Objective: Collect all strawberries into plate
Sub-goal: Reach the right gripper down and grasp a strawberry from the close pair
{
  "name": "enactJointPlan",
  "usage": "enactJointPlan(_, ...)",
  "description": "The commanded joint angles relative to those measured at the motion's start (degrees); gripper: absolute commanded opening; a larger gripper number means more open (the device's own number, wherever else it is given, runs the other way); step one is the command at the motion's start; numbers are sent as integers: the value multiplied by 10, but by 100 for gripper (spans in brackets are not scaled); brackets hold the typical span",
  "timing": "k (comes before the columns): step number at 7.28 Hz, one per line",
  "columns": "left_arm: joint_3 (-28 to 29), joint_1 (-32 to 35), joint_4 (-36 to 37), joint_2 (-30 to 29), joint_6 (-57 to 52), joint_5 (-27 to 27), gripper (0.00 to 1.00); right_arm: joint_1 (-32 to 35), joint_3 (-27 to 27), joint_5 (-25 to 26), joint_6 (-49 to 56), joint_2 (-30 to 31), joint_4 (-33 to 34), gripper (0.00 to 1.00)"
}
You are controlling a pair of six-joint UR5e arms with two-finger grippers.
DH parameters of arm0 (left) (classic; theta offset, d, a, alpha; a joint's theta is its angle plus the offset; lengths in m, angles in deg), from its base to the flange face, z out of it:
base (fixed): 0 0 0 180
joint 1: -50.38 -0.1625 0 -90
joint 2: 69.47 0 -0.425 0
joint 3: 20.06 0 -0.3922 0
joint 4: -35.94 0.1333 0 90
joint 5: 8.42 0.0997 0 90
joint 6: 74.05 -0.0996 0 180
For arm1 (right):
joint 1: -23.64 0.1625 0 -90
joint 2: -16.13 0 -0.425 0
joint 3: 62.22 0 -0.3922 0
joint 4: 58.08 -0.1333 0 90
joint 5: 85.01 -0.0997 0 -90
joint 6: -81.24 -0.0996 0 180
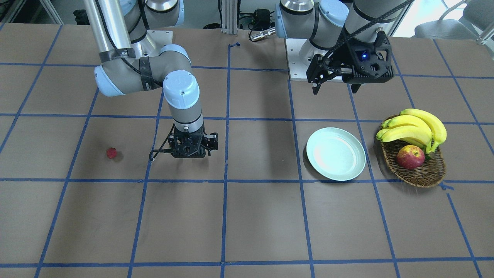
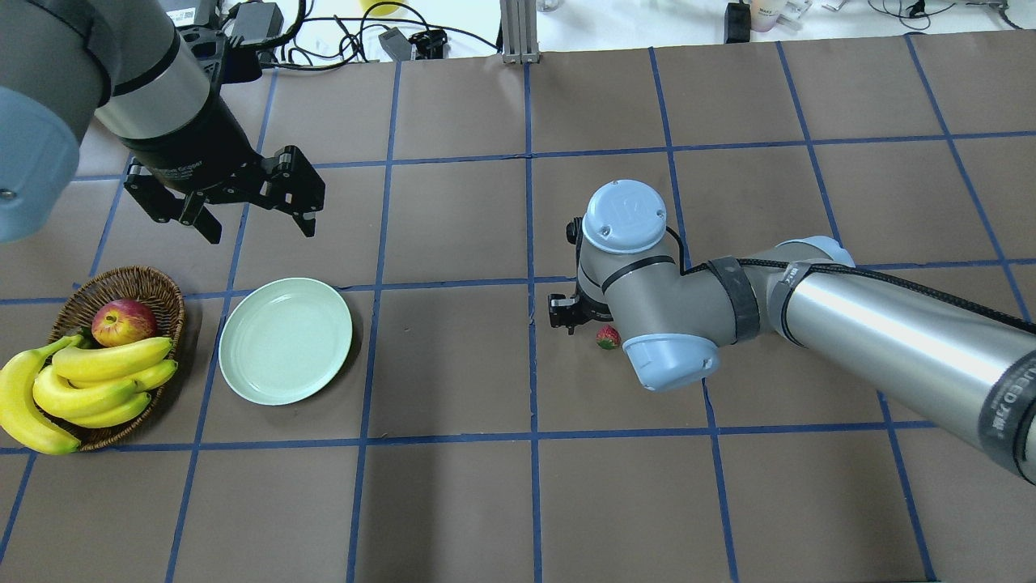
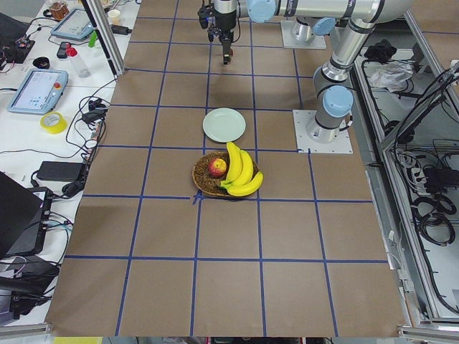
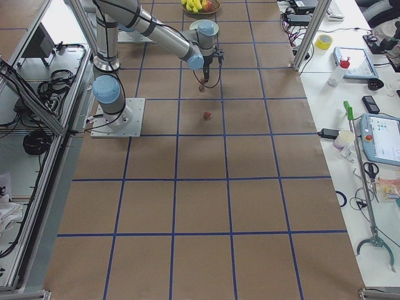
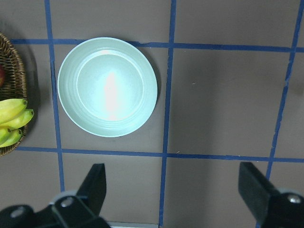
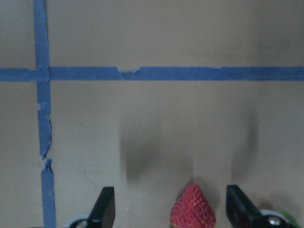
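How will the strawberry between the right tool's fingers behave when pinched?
The strawberry looks small and light, probably soft enough to bruise if squeezed hard. Its tapered shape, off-centre in the open right tool, may let it roll or slip sideways.

Basket point(image 2: 166, 291) w/ bananas point(image 2: 105, 372) blocks left of plate point(image 2: 285, 340); tabletop point(image 2: 453, 356) right of it open.

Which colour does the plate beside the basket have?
The plate is pale mint green, with no pattern; the left wrist view shows it best.

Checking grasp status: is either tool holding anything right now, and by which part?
Nothing is held. The right tool stands open around a strawberry without touching it; the left tool is open and empty.
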State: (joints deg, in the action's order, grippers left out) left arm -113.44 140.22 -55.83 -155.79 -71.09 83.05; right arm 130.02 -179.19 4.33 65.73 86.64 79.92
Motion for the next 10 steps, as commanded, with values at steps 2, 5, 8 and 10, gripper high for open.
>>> enactJointPlan(2,0,1,1,-2,-1,-1,100,1,-3,-4,-6,2,-11,13)
enactJointPlan(5,0,1,1,-1,-1,-1,100,76,71,-46,-137,6,-26,0)
enactJointPlan(8,0,1,1,-1,-1,-1,100,167,78,-27,-261,-58,61,2)
enactJointPlan(10,-1,0,0,-1,-1,0,100,167,76,-3,-265,-58,67,99)
